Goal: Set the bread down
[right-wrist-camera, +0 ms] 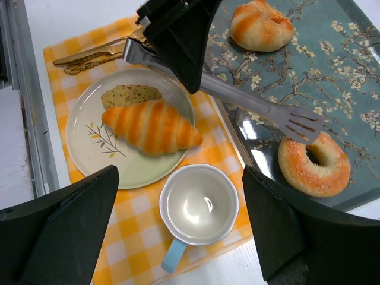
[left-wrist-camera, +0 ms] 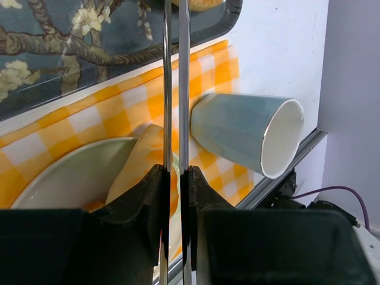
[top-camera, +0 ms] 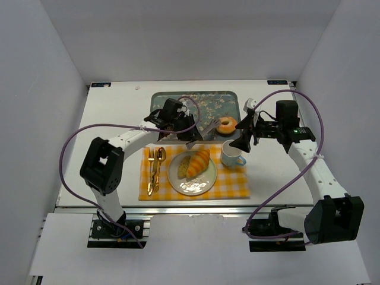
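Right wrist view gives the clearest read: the croissant (right-wrist-camera: 151, 126) lies on the plate (right-wrist-camera: 89, 142) beside a flat herbed slice (right-wrist-camera: 130, 95), with the cup (right-wrist-camera: 199, 205) just near of it on the checked cloth (right-wrist-camera: 136, 237) and gold cutlery (right-wrist-camera: 95, 57) at the cloth's left edge. On the tray (right-wrist-camera: 356, 71) at the far side sit a sugared donut (right-wrist-camera: 314, 166) and a striped roll (right-wrist-camera: 261, 25). The left gripper (left-wrist-camera: 175, 178) is clamped tight on a pair of metal tongs (right-wrist-camera: 255, 104). Its own camera shows the two blades squeezed almost together between the fingers, and nothing is caught at the tips. Those tips point out over the tray just beside the donut, but whether they touch the tray surface cannot be told. The right gripper (top-camera: 244, 141) hovers above the cup with its fingers spread wide and holds nothing. With one pastry already on the plate and the tongs empty over the tray, the step in hand looks like the approach to another piece of bread, probably the donut. The next move would call for letting the blades spring apart, bringing them down either side of the donut, and squeezing gently enough not to crush it.
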Robot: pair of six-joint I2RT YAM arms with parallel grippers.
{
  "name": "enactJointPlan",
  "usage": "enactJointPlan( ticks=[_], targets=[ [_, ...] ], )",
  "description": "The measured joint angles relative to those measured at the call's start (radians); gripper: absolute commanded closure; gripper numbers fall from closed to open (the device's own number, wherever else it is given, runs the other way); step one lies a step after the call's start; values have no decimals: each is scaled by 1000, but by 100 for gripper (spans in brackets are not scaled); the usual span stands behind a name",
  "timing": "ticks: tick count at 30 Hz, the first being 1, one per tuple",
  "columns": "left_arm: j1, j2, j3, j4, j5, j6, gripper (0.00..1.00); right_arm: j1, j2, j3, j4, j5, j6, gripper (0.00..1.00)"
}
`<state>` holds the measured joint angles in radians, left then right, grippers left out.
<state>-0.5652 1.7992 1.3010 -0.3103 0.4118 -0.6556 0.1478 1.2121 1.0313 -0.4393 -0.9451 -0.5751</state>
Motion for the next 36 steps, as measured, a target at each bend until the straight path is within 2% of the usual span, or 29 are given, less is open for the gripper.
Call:
enactJointPlan(
  ticks=[6,11,16,24,31,36],
  targets=[
    [27,-176,-93,-3,-33,5,100,-4,-3,0,0,0,-2,11],
    [38,-479,-227,-53,-74,35,100,-5,-3,0,-1,0,-3,11],
    [37,-781,-388,-182,-78,52,100,-5,-3,0,-1,-1,-4,11],
    [37,-1125,-542,-451,-80,10,100,-7,-2,0,-7,-7,-10,11],
    [37,-1282,-578,-536,-62,-39,100,-8,-2,0,-8,-16,-11,11],
    [37,-1290,-653,-528,-30,-68,100,-8,-2,0,-8,-24,-11,11]
  ],
)
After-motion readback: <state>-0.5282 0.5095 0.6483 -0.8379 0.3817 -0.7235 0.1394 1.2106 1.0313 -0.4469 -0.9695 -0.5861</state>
